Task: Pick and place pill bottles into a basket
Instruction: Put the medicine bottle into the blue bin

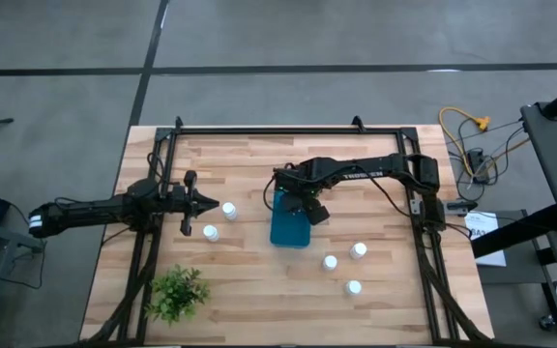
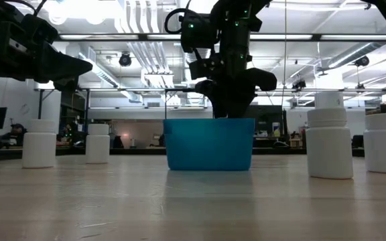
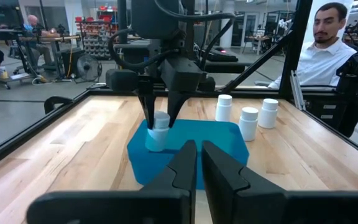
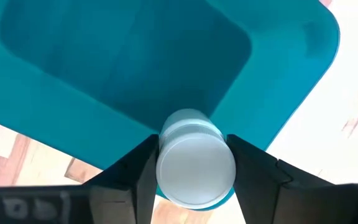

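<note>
1. Your right gripper (image 4: 194,163) is clamping a pill bottle (image 4: 196,163) between its two fingers, cap toward the wrist camera, and is holding it lowered into the basket (image 1: 289,224), at the basket's far end.
2. The basket is sitting near the middle of the bench (image 1: 249,159); how much already lies inside it cannot be told from the high view.
3. Your left gripper (image 1: 201,203) is hovering above the bench toward the left edge with its fingers closed together and nothing between them.
4. Two pill bottles (image 1: 229,210) (image 1: 211,232) are standing upright just beside the left gripper's tips, between it and the basket.
5. Three more bottles (image 1: 358,250) (image 1: 330,262) (image 1: 354,287) are standing upright toward the front right of the bench, clear of the basket.
6. A small green plant (image 1: 176,294) is sitting near the front left corner.
7. A person in a white shirt (image 3: 319,59) is sitting beyond the bench's right edge.
</note>
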